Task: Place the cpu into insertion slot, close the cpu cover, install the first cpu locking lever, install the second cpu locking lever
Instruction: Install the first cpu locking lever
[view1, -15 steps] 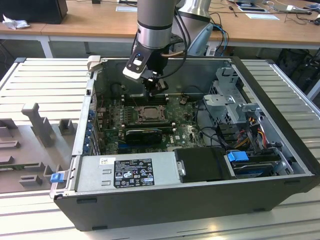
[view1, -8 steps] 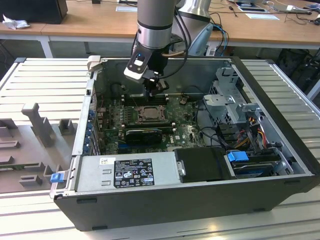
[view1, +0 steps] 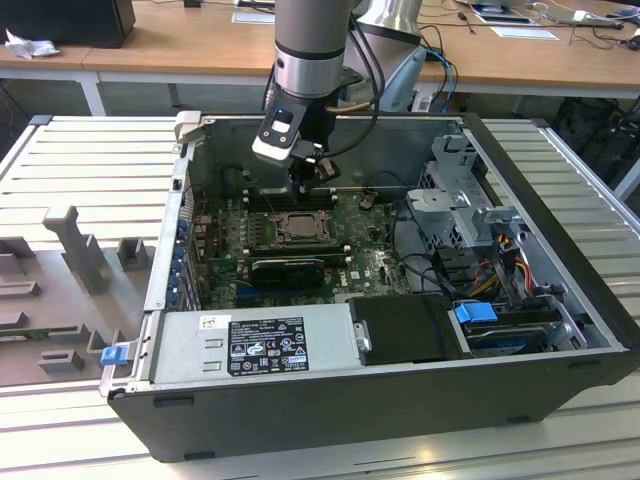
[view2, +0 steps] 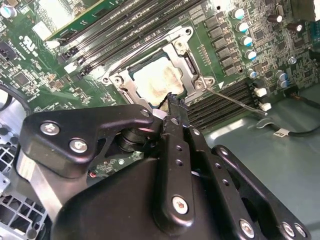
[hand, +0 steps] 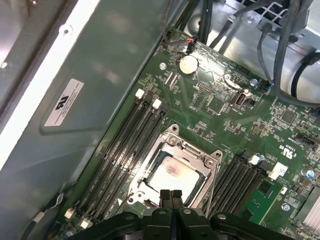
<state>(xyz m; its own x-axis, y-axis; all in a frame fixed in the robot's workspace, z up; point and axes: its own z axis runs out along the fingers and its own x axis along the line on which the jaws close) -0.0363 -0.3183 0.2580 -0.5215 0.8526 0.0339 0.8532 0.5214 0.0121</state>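
Open computer case lies on its side on the ribbed grey table, in the middle of the exterior view. The arm comes down from the upper middle of that frame, with the pincer just above the socket on the green circuit board. In both wrist views the pincer's fingers are pressed together with nothing between them, the tips at the socket's near edge. The chip sits in the socket, its pale face visible through the window of the cover plate, which lies flat over it. A thin metal lever reaches from one socket corner out over the neighbouring memory slots.
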